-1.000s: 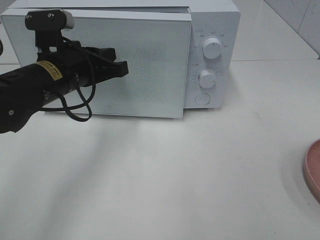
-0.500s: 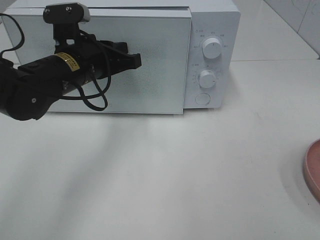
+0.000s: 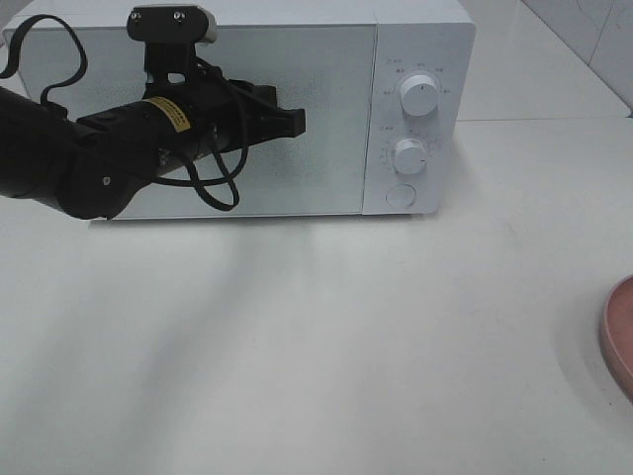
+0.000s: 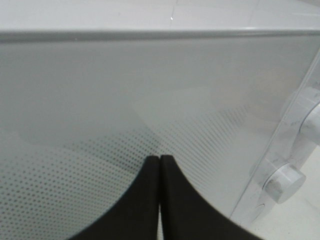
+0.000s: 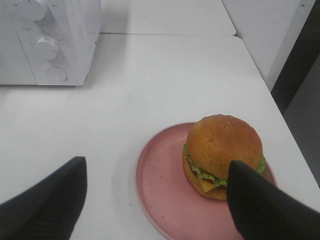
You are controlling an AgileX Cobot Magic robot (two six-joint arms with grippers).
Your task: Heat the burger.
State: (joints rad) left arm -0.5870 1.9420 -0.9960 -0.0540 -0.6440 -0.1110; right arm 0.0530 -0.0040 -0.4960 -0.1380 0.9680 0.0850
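The burger [image 5: 223, 155], a golden-brown bun with lettuce and cheese, sits on a pink plate [image 5: 160, 185] on the white table; it shows only in the right wrist view. My right gripper [image 5: 157, 202] is open above the plate, its fingers either side of it, touching nothing. The white microwave [image 3: 420, 40] stands at the back, its door [image 3: 326, 168] flush with the body. My left gripper [image 3: 295, 122] is shut and empty, its fingertips [image 4: 152, 165] pressed against the door's glass.
The microwave panel has two knobs [image 3: 419, 96] [image 3: 409, 156] and a round button [image 3: 400, 195]. The plate's rim [image 3: 618, 336] shows at the right edge of the exterior view. A tiled wall is at the far right. The table's right edge lies close beside the plate.
The microwave door has swung from ajar to flush against the body. My left gripper has moved right and toward the microwave with it.
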